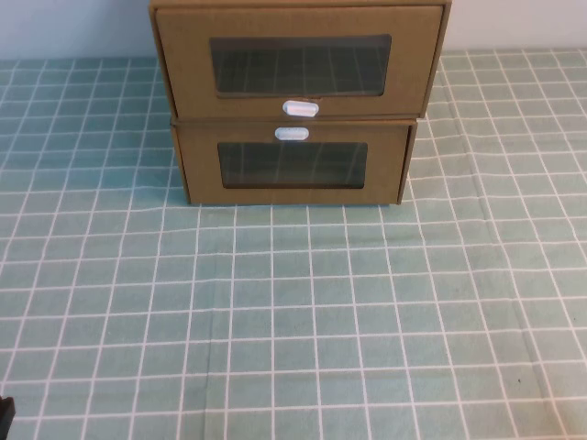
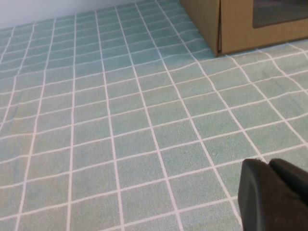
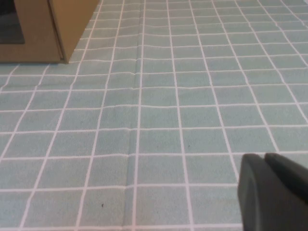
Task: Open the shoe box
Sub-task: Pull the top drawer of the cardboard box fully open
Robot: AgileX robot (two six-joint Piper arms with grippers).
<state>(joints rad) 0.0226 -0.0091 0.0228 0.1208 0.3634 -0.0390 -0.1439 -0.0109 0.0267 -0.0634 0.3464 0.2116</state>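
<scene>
Two brown cardboard shoe boxes stand stacked at the back of the table, each with a dark window in its front. The upper box [image 1: 298, 60] has a white handle [image 1: 301, 108], and the lower box [image 1: 293, 165] has its own white handle [image 1: 292, 134]. Both fronts look closed. My left gripper [image 2: 268, 164] is shut with nothing in it, low over the cloth, well short of the lower box's corner [image 2: 240, 29]. My right gripper [image 3: 264, 159] is also shut and empty, far from the box corner [image 3: 53, 29]. Neither gripper shows in the high view.
A green cloth with a white grid [image 1: 293, 321] covers the whole table, creased in places. A dark bit of the left arm [image 1: 5, 414] shows at the near left corner. A pale wall [image 1: 64, 27] rises behind the boxes.
</scene>
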